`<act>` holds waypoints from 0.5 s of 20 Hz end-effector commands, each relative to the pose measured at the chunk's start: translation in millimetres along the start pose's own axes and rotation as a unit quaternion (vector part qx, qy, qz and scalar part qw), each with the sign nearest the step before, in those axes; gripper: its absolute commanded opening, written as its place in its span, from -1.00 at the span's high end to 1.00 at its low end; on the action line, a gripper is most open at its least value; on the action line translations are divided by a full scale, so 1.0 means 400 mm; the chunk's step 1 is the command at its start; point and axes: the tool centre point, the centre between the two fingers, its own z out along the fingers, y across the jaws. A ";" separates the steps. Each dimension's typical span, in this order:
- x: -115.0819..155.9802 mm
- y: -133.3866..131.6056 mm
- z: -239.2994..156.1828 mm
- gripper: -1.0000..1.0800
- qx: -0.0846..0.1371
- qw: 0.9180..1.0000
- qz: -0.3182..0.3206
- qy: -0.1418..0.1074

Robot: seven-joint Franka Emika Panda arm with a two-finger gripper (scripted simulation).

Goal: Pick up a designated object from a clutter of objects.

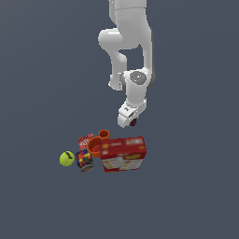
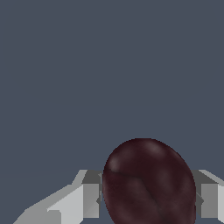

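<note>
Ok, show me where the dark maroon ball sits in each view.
Exterior view: the dark maroon ball is a small dark spot at the claw, above the red-and-white box.
Wrist view: the ball fills the lower middle, between the claw's fingers.
Shared landmark: the claw itself; the clutter is not in the wrist view.

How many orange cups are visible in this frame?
2. A small orange plastic cup sits behind the red-and-white cardboard box; a larger orange cup lies beside it, against the box's side on the exterior view's left. Others may be hidden behind the box.
</note>
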 end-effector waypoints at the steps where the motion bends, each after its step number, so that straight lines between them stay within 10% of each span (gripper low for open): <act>1: 0.009 -0.006 -0.027 1.00 -0.001 1.000 0.000 0.000; 10: 0.055 -0.045 -0.181 1.00 0.001 1.000 -0.001 0.000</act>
